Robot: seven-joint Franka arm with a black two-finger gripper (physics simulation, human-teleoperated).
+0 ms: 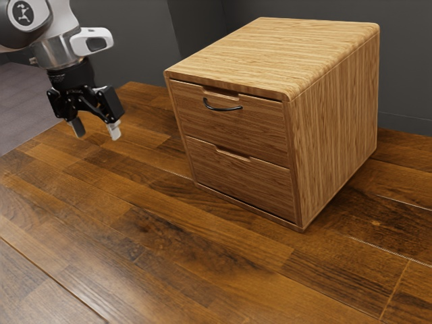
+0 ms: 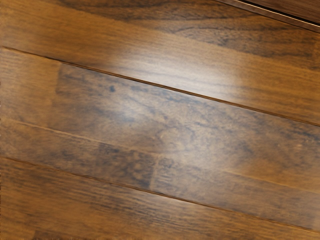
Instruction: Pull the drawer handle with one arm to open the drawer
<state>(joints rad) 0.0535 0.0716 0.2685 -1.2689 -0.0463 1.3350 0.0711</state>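
A light wooden cabinet (image 1: 324, 115) with two drawers stands on the dark plank floor at the exterior view's right. Its upper drawer (image 1: 229, 125) carries a thin black curved handle (image 1: 221, 107) near its top edge and sits flush with the front. The lower drawer (image 1: 239, 177) has only a shallow notch and is also flush. My gripper (image 1: 96, 129) hangs well to the exterior view's left of the cabinet, above the floor, fingers pointing down and spread apart with nothing between them. Under my hand the wrist view shows bare floor planks (image 2: 160, 135).
Dark wooden floor (image 1: 169, 250) stretches in front of and beside the cabinet. A grey wall (image 1: 148, 34) rises behind it. Open space lies between my gripper and the cabinet front.
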